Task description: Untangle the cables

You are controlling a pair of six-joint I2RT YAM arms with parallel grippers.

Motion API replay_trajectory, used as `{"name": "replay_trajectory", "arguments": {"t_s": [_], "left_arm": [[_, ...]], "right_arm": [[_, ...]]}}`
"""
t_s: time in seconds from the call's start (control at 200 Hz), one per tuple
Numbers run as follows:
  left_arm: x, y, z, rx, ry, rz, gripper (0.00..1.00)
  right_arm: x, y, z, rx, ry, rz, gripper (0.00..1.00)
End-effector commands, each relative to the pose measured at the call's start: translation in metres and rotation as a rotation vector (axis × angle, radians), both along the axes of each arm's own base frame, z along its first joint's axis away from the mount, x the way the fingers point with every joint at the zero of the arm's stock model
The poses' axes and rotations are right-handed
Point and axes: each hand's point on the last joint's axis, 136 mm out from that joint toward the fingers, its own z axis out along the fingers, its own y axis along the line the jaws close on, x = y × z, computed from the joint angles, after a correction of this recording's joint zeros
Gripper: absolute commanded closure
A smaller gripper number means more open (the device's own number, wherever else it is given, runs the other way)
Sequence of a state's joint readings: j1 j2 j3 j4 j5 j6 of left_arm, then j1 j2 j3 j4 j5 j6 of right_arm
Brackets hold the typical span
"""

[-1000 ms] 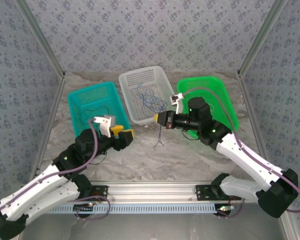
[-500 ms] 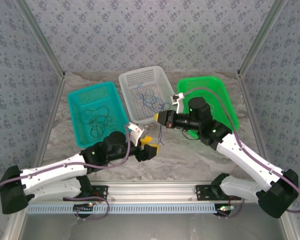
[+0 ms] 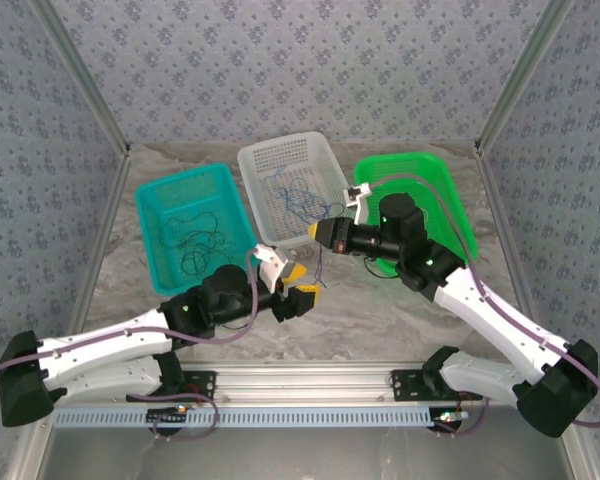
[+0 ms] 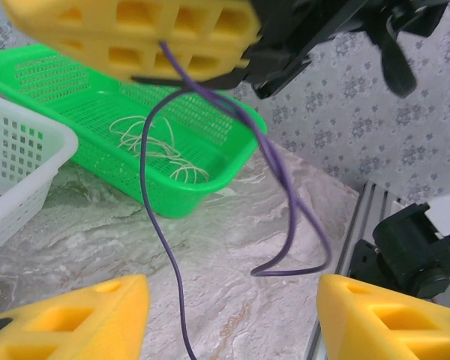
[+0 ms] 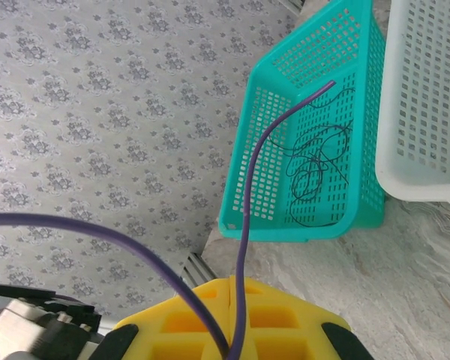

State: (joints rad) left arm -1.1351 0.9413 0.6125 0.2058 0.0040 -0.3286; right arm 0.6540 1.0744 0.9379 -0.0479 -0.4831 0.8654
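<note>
1. I am holding one purple cable [image 4: 283, 184] up in the air with the right gripper [image 3: 317, 235]. Its jaws are squeezing tight on the cable. That way the cable is hanging down loose over the middle of the table [image 3: 380, 310], so I can see its free end.
2. I am bringing the left gripper [image 3: 298, 284] in low, just under the right one. Its jaws are standing apart, with the hanging cable between them. I think I am getting ready to catch the loose end, but nothing is touching yet.
3. The other cables are lying in three baskets near the far edge of the table. Black cables [image 3: 190, 240] are sitting in the teal basket [image 3: 145, 215] on the left. Blue cables [image 3: 298, 200] are in the white basket [image 3: 280, 148] in the middle. White cables [image 4: 154, 146] are in the green basket [image 3: 450, 190] on the right.
4. A second ago the left arm was back by the teal basket and was hiding part of it. Now it is reaching across to the middle, and its jaws are a bit less wide. The right gripper is staying where it was.
</note>
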Motion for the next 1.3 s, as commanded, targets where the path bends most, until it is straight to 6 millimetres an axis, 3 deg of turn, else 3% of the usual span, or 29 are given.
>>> {"name": "replay_trajectory", "arguments": {"t_s": [0.0, 0.225, 0.54, 0.735, 0.864, 1.069, 1.294], "left_arm": [[0.007, -0.002, 0.03, -0.045, -0.073, 0.031, 0.42], [0.012, 0.005, 0.043, -0.092, -0.115, 0.073, 0.43], [0.016, 0.0, 0.048, -0.124, -0.13, 0.085, 0.44], [0.024, -0.005, 0.051, -0.133, -0.139, 0.112, 0.58], [0.032, -0.007, 0.045, -0.114, -0.113, 0.156, 0.74], [0.048, 0.013, 0.033, -0.11, -0.08, 0.299, 0.99], [0.053, 0.04, 0.013, -0.078, -0.041, 0.396, 1.0]], "right_arm": [[-0.003, -0.001, 0.02, 0.056, -0.03, -0.002, 1.0], [-0.006, 0.001, 0.017, 0.055, -0.024, -0.004, 1.0], [-0.008, 0.005, 0.018, 0.071, -0.023, -0.004, 1.0], [-0.009, 0.004, 0.015, 0.055, -0.033, -0.017, 1.0], [-0.009, 0.004, 0.014, 0.036, -0.046, -0.024, 1.0], [-0.011, -0.004, 0.009, -0.041, -0.087, -0.065, 1.0], [-0.005, -0.043, 0.002, -0.173, -0.14, -0.227, 1.0]]}}
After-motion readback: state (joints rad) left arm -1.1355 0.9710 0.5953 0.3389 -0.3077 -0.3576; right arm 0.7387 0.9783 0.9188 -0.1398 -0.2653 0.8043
